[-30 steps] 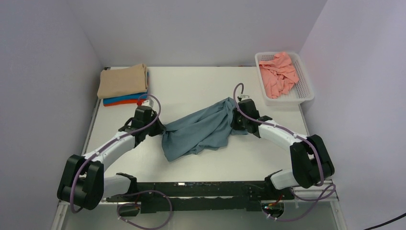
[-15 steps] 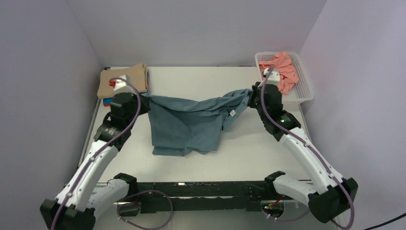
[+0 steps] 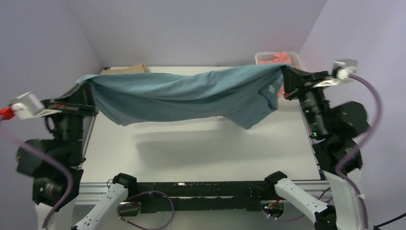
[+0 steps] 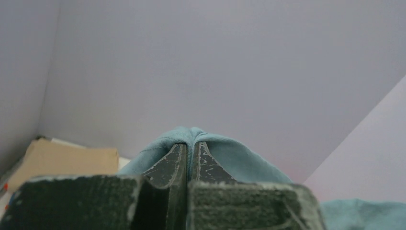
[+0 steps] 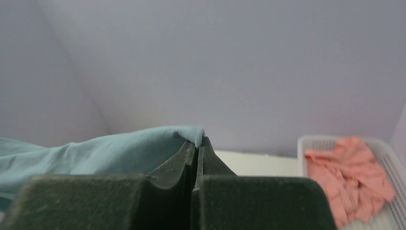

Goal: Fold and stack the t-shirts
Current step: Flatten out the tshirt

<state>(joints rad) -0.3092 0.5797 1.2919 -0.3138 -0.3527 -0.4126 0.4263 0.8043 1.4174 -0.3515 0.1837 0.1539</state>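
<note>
The teal-grey t-shirt (image 3: pixel 182 96) is hanging in the air above the table (image 3: pixel 191 148), stretched wide from 9 o'clock to 3 o'clock in the overhead view. Its top edge is running nearly taut, and the rest is sagging below in soft swags. The cloth is thin, matte and limp. It is bunching into long folds along the span and drooping lowest at the right, where a small white label (image 3: pixel 271 88) is showing.

The left hand (image 4: pixel 190 148) is pinching one end, its two dark, scuffed fingers pressed together with a ridge of fabric squeezed over the tips. The right hand (image 5: pixel 197 146) is gripping the other end the same way, closed tight on a corner of the cloth.

Judging by this, the spreading step is in hand: the shirt is being held open so it can be laid flat. The next move probably calls for lowering both ends together and keeping the tension even, so the hem is touching down first and the body is settling without creases.

At 11 o'clock a folded tan t-shirt (image 3: pixel 129 69) is lying on the table, flat and square-edged. At 1 o'clock a crumpled pink t-shirt (image 5: pixel 354 167) is sitting in a white perforated basket (image 5: pixel 330 141).
</note>
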